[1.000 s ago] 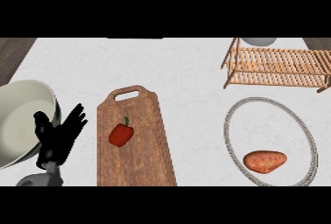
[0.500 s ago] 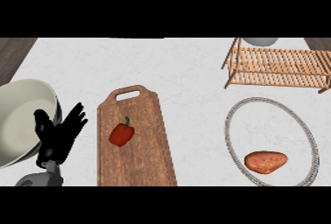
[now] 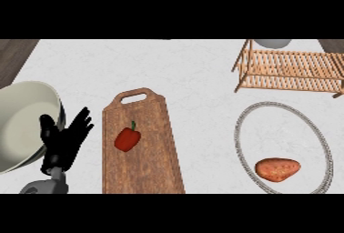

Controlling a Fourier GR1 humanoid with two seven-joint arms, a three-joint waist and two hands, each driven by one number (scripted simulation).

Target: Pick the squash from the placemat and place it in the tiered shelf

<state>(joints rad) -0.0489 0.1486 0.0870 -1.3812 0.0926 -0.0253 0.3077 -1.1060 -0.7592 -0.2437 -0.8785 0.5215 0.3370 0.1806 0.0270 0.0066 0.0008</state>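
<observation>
We saw nothing shifted since the earlier frame: our left hand (image 3: 65, 143) still rested beside the pale bowl (image 3: 23, 123) at the left edge, fingers straight and spread, holding nothing. The orange-brown squash (image 3: 277, 169) lay inside the oval placemat (image 3: 237, 136), well apart from the tiered shelf (image 3: 289, 68).

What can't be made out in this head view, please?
The right robot hand: nowhere in the head view.
The bowl: its left part is cut off by the left edge, and the left robot hand covers part of its rim.
The grey thing behind the shelf: cut off at the top, so what it is cannot be told.
The board: its near end is cut off at the bottom.
</observation>
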